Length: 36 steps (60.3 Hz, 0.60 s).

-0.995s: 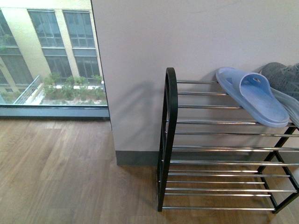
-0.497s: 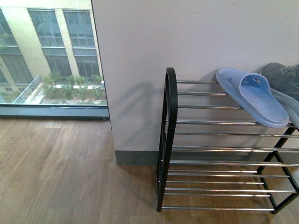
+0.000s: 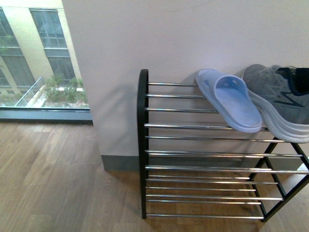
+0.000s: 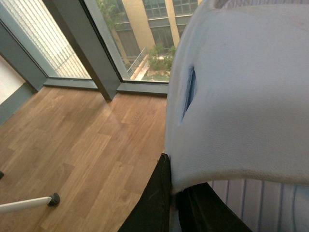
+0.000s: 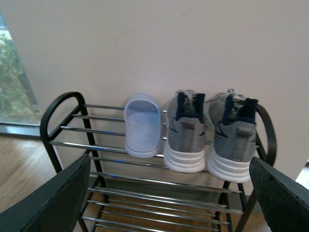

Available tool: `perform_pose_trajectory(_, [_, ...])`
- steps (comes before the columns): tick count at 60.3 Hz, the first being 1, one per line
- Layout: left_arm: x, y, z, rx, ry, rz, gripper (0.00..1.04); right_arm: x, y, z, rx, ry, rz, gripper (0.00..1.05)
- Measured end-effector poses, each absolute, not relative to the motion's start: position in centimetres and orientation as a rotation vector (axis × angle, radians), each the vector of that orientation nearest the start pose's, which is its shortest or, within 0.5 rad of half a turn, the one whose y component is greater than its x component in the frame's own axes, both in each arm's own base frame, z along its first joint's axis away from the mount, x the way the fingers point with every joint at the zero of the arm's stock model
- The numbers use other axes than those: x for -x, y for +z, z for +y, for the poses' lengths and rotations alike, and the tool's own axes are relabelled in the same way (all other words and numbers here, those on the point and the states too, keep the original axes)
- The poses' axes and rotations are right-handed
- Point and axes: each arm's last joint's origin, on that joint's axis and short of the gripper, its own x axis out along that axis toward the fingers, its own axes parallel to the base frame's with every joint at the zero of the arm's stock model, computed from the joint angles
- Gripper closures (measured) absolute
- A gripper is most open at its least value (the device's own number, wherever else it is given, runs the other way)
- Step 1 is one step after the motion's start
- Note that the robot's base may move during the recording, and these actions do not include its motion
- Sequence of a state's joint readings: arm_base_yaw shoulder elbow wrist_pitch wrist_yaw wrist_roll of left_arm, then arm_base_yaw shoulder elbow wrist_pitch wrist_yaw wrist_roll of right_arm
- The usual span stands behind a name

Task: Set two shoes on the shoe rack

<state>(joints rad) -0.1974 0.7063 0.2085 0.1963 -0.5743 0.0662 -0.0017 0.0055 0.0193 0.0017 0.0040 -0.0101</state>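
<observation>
The shoe rack (image 3: pixel 143 145) stands against the wall, a black frame with chrome bars. On its top tier lie a pale blue slide sandal (image 3: pixel 231 104) and, to its right, a grey sneaker (image 3: pixel 280 104). In the right wrist view the sandal (image 5: pixel 143 124) sits beside two grey sneakers (image 5: pixel 188 130) (image 5: pixel 234 133), heels toward me. My right gripper (image 5: pixel 170 159) is open in front of the rack (image 5: pixel 58 108), holding nothing. My left gripper (image 4: pixel 175 193) is shut on the edge of another pale blue slide sandal (image 4: pixel 241 96), which fills much of that view. Neither gripper shows in the front view.
A white wall (image 3: pixel 169 38) backs the rack, with a floor-to-ceiling window (image 3: pixel 34 63) to its left. Wooden floor (image 3: pixel 53 179) spreads left of the rack. In the left wrist view a white leg with a black tip (image 4: pixel 29 203) lies low over the floor.
The front view has shifted to the right: the rack now sits further left in the picture, and more of the grey sneaker shows. The shoes on the rack have not moved.
</observation>
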Motion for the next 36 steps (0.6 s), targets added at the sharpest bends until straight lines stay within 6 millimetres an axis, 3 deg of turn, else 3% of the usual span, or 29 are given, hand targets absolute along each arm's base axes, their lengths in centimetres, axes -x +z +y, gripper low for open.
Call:
perform_pose_trajectory(12, [-15.1, 18.3, -1.5, -0.172, 0.383, 0.301, 1.03, -9.7, 17.0, 0.0, 0.010, -0.005, -0.016, 0.09])
perform_pose_trajectory(18, [-15.9, 18.8, -2.5, -0.014, 0.468, 0.361, 1.03, -9.7, 17.0, 0.0, 0.010, -0.005, -0.016, 0.09])
perform_pose_trajectory(25, [-19.8, 21.4, -4.4, 0.258, 0.362, 0.346, 1.03, -9.7, 17.0, 0.0, 0.010, -0.002, -0.016, 0.09])
perform_pose_trajectory(30, [-23.9, 23.5, -6.0, 0.389, 0.274, 0.370, 1.03, -9.7, 17.0, 0.0, 0.010, -0.002, -0.015, 0.09])
perform_pose_trajectory(36, [-29.0, 24.4, -7.9, 0.472, 0.207, 0.435, 1.03, -9.7, 17.0, 0.0, 0.010, -0.002, -0.015, 0.09])
